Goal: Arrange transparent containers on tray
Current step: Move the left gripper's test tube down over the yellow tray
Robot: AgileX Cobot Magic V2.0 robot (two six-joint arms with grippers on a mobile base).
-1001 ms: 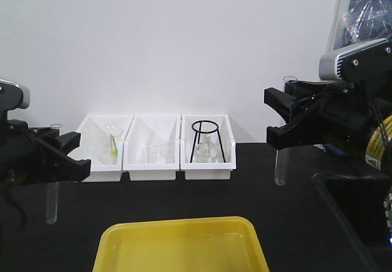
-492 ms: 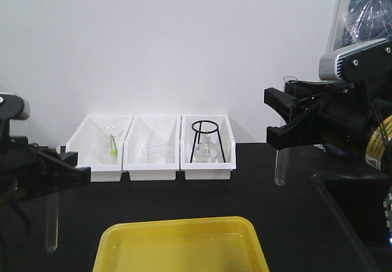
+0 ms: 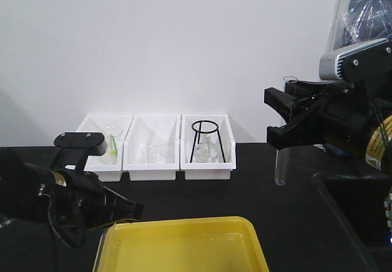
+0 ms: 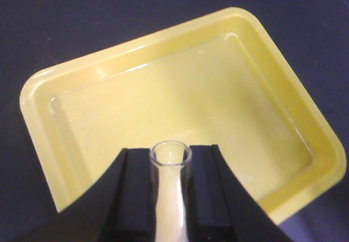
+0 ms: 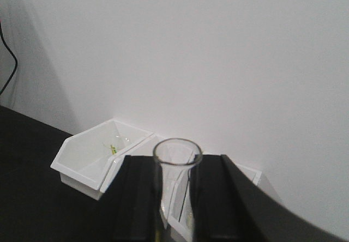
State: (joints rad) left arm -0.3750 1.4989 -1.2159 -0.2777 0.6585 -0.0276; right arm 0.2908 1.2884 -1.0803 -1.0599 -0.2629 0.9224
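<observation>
My left gripper (image 4: pixel 170 163) pinches the left tube (image 4: pixel 170 209), smooth clear glass, with its open round rim over the glossy yellow plastic tray (image 4: pixel 262 89), which has rounded corners. My right gripper (image 3: pixel 280 117) clamps the right tube (image 3: pixel 280 168) upright, its round bottom hanging above the matte black counter (image 3: pixel 257 186), well right of the tray. Behind, three white bins (image 3: pixel 153 171) hold glassware and a black wire stand (image 3: pixel 205 140).

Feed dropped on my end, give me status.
Left gripper shut on test tube, aimed at yellow tray. Right gripper holds second test tube upright. Nothing in the way.
</observation>
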